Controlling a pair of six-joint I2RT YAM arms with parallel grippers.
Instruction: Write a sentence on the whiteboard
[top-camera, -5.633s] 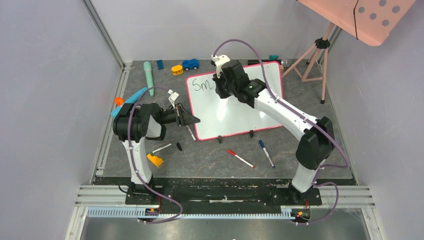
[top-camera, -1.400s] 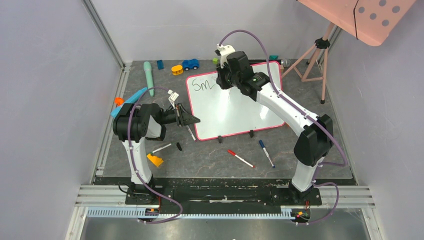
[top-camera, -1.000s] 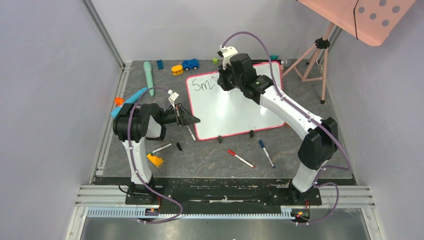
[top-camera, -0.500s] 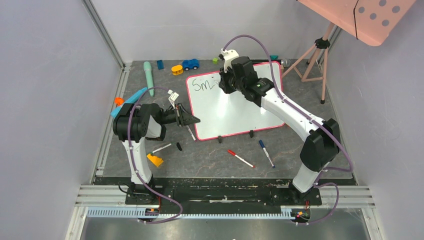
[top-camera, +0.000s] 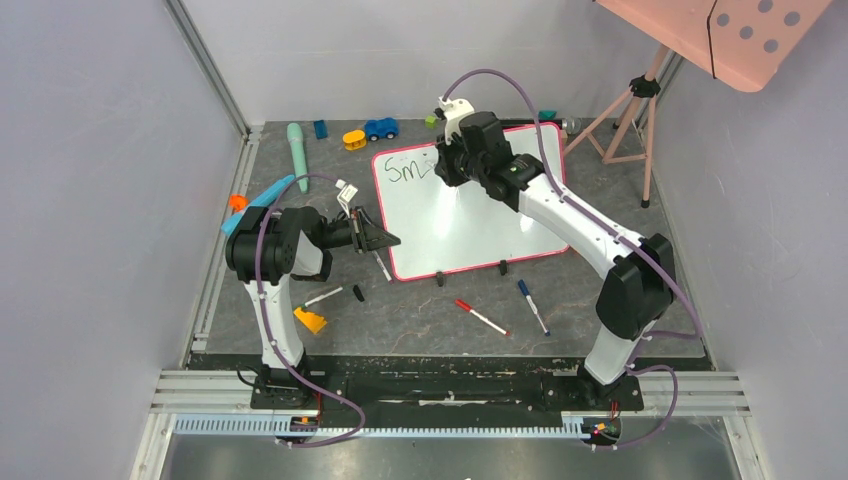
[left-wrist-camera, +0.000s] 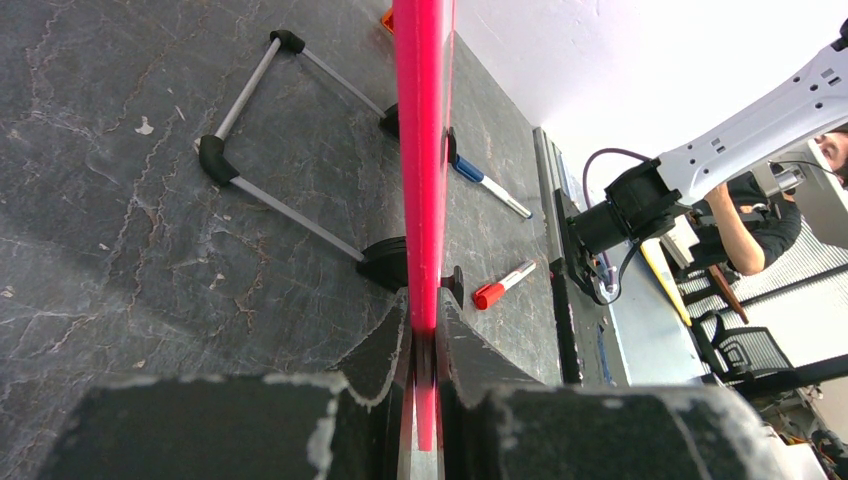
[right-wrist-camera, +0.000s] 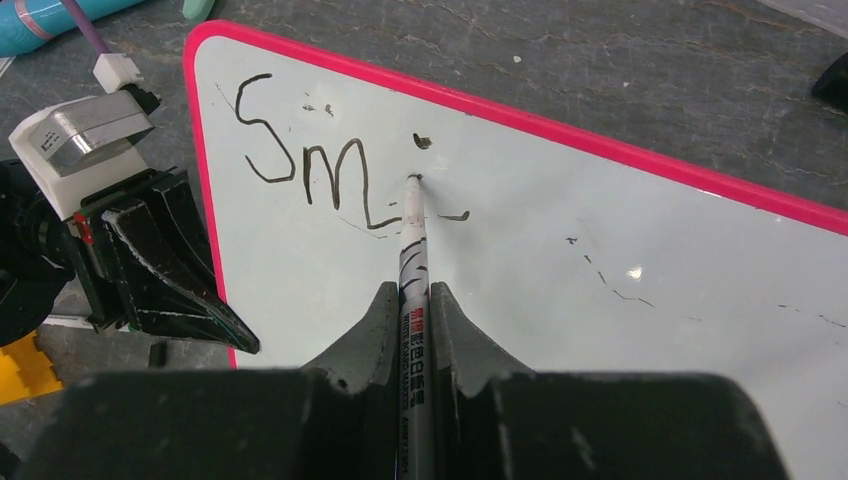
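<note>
Two-arm unit, lower half of the overhead frame. Left arm (top-camera: 272, 300) and right arm (top-camera: 565, 212): white link shells, bulky black joint housings, black base plates (top-camera: 600, 386) at bottom centre. One purple cable (top-camera: 497, 78) loops along each arm. White camera block (top-camera: 456, 108) at each wrist. Green dot (top-camera: 510, 170) on the right forearm, possibly a status light. Left gripper (left-wrist-camera: 422, 318) and right gripper (right-wrist-camera: 412, 296): matte black wedge fingers (right-wrist-camera: 360, 330), edges scuffed pale.

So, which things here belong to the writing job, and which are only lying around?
In use: whiteboard; black marker, held by the right gripper; letters on the board; left gripper, clamping its edge.

Lying about: red marker; blue marker; toy car; yellow block; green tube.
</note>
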